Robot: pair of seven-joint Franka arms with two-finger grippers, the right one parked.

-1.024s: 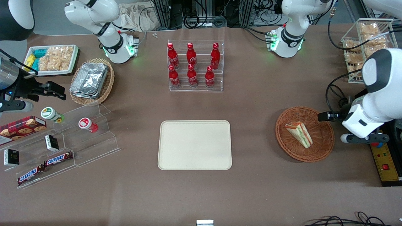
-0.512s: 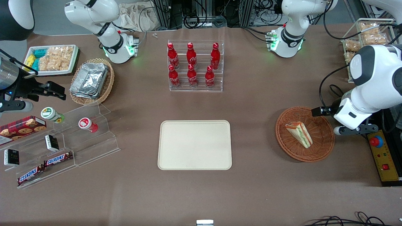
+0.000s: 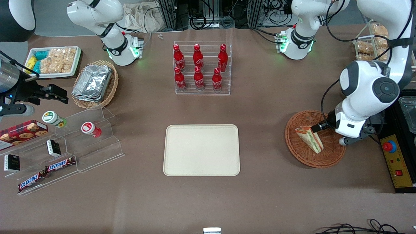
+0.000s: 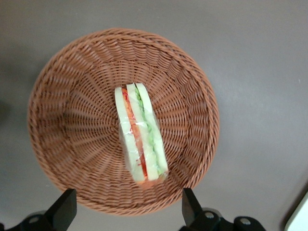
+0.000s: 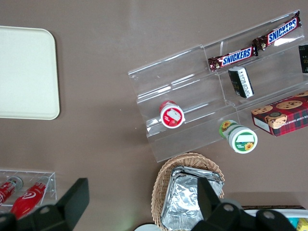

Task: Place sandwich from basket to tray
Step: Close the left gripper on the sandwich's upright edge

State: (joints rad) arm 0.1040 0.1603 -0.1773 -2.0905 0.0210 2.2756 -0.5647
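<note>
Brown bench (image 3: 266,107) carries the tray (image 3: 201,150) at its middle; the basket (image 3: 300,151) sits near the working arm's end, with the sandwich (image 4: 140,134) lying in its middle; the gripper (image 4: 129,209) hovers above it, fingers (image 4: 190,204) spread wide.

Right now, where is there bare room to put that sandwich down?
The tray is bare, with open table between it and the basket. Crowded: the bottle rack and snack shelves. The open gripper hovers above the sandwich.
</note>
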